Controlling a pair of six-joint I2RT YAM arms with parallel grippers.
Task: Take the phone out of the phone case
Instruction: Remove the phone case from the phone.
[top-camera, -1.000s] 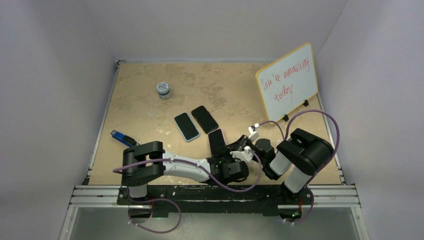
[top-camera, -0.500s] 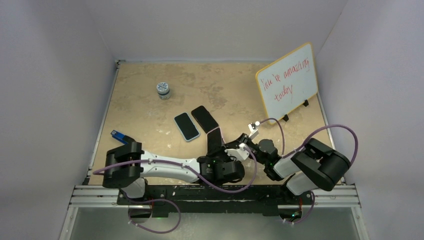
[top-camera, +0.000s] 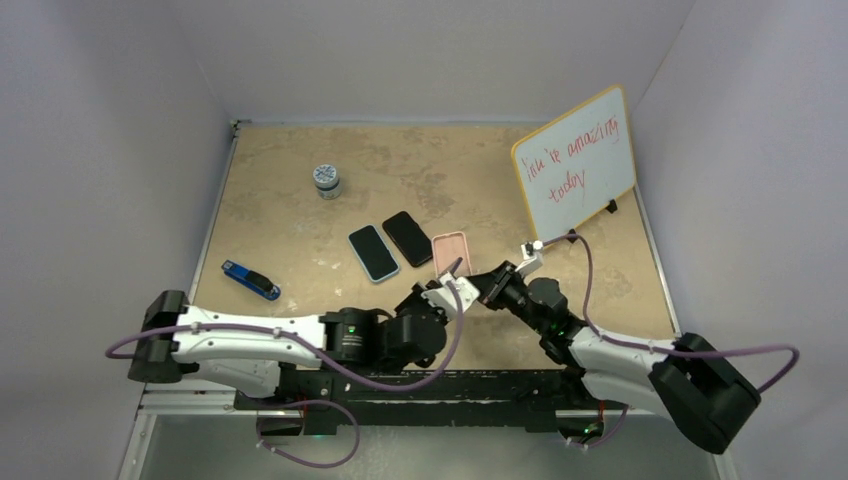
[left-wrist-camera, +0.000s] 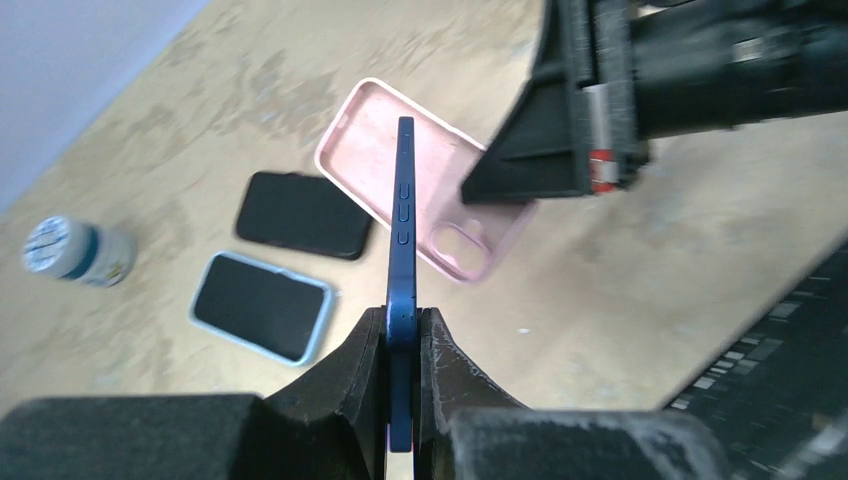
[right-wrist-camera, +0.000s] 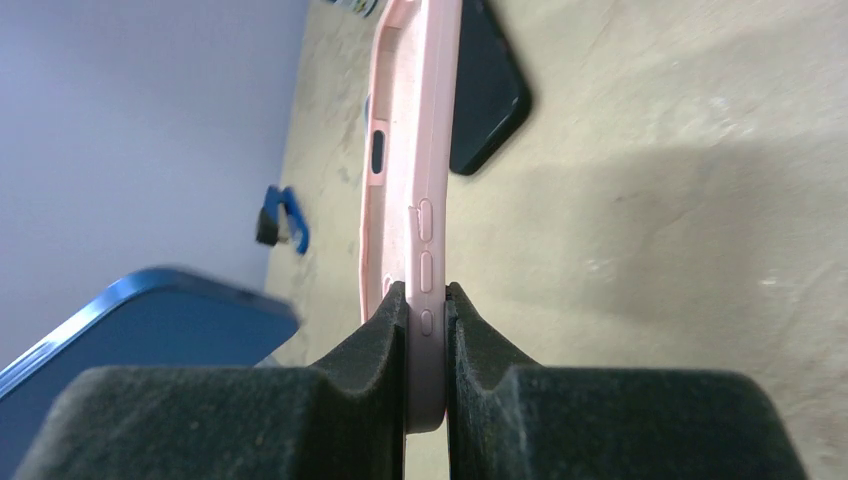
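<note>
Pink case (right-wrist-camera: 425, 150) ×1, rim pinched in right claw (right-wrist-camera: 427, 320) | blue phone (left-wrist-camera: 403, 250) ×1, edge-on, clamped in left claw (left-wrist-camera: 403, 340), just beside case | 2 other phones (top-camera: 373, 252) flat on table (top-camera: 300, 170)

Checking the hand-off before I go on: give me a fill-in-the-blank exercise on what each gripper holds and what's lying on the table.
1. The left gripper is shut on the edge of a ____ phone.
2. The right gripper is shut on a case coloured ____.
3. The case is ____, with nothing inside it.
4. Flat on the table lie ____ more phones.
Missing words: blue; pink; empty; two.
</note>
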